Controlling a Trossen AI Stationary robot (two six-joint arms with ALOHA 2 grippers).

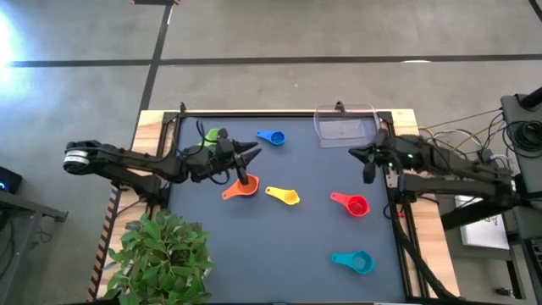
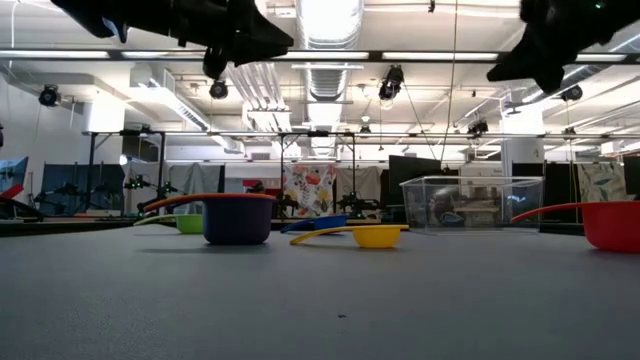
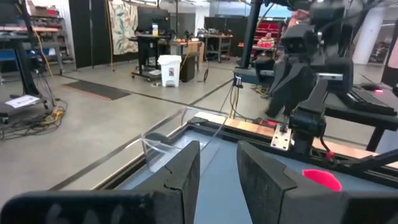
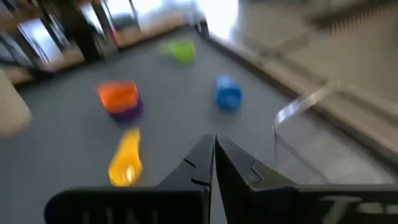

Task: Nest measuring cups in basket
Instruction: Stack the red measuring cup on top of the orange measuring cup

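The orange cup (image 1: 241,187), nested in the purple one, sat mid-bench, well apart from the basket (image 1: 345,127). My left hand (image 1: 251,152) hovered just beside it, fingers slightly parted, holding nothing; my right hand (image 1: 367,158) was clenched empty near the basket. I judged a careless descent could knock the pair apart.

basket (image 1: 345,127) unobstructed, red cup (image 1: 356,205) well apart

Matt dark table mat (image 1: 296,237), smooth, framed by pale bare wood border (image 1: 405,119). Glossy moulded plastic measuring cups: orange cup (image 1: 241,188), yellow cup (image 1: 285,196), red cup (image 1: 352,204), teal cup (image 1: 355,262), blue cup (image 1: 273,137), green cup (image 1: 212,135). Clear, shiny plastic basket (image 1: 345,125). Matt black gripper fingers (image 3: 186,171).
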